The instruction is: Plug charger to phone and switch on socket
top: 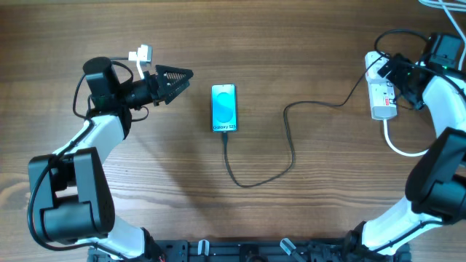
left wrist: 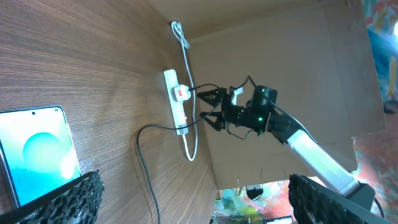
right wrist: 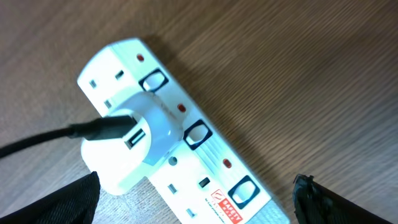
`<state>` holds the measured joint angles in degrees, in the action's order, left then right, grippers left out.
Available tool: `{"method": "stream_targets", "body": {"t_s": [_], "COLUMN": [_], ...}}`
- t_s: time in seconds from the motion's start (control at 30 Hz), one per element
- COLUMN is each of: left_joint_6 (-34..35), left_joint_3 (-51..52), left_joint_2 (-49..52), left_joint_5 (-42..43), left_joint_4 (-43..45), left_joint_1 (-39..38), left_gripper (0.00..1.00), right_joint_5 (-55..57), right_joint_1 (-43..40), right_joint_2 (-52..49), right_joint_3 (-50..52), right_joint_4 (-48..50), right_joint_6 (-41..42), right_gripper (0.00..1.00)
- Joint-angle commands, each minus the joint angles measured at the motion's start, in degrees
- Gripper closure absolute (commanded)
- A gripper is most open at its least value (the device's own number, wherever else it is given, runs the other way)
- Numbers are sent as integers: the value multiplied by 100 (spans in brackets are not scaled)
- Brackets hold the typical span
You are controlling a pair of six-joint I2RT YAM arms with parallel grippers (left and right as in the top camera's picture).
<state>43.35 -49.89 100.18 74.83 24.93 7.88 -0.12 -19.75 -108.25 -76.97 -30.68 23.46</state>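
Observation:
The phone (top: 223,108) lies flat mid-table, blue screen up; it also shows in the left wrist view (left wrist: 37,149). The charger's thin black cable (top: 289,138) meets the phone's near short end, loops and runs to a white adapter (right wrist: 127,146) plugged into the socket strip (top: 382,91). My left gripper (top: 178,78) is open and empty, just left of the phone. My right gripper (top: 393,73) hovers open over the socket strip (right wrist: 205,168), one finger at each side (right wrist: 199,205). Rocker switches (right wrist: 196,132) and red lamps run along the strip.
The socket's thick white cable (top: 397,145) curves toward the right arm. A brown cardboard wall (left wrist: 280,56) stands beyond the table's right edge. The arm bases sit at the front edge (top: 233,251).

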Motion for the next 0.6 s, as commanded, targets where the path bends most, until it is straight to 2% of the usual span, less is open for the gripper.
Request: {"method": "stream_targets", "body": {"t_s": [0.0, 0.43, 0.57], "left_joint_6": [-96, -96, -96], "left_joint_3": [-68, -68, -68], "left_joint_2": [-74, -74, -74], "left_joint_5": [7, 7, 7], "left_joint_4": [17, 15, 17], "left_joint_1": [11, 11, 11], "left_gripper": [0, 0, 0], "right_joint_5": [205, 601, 656], "right_joint_1": [188, 234, 234], "right_joint_2": [-256, -273, -660], "right_joint_3": [-26, -26, -17], "right_joint_4": [48, 306, 299], "right_joint_6": [-129, -245, -249], "right_gripper": [1, 1, 1]}}
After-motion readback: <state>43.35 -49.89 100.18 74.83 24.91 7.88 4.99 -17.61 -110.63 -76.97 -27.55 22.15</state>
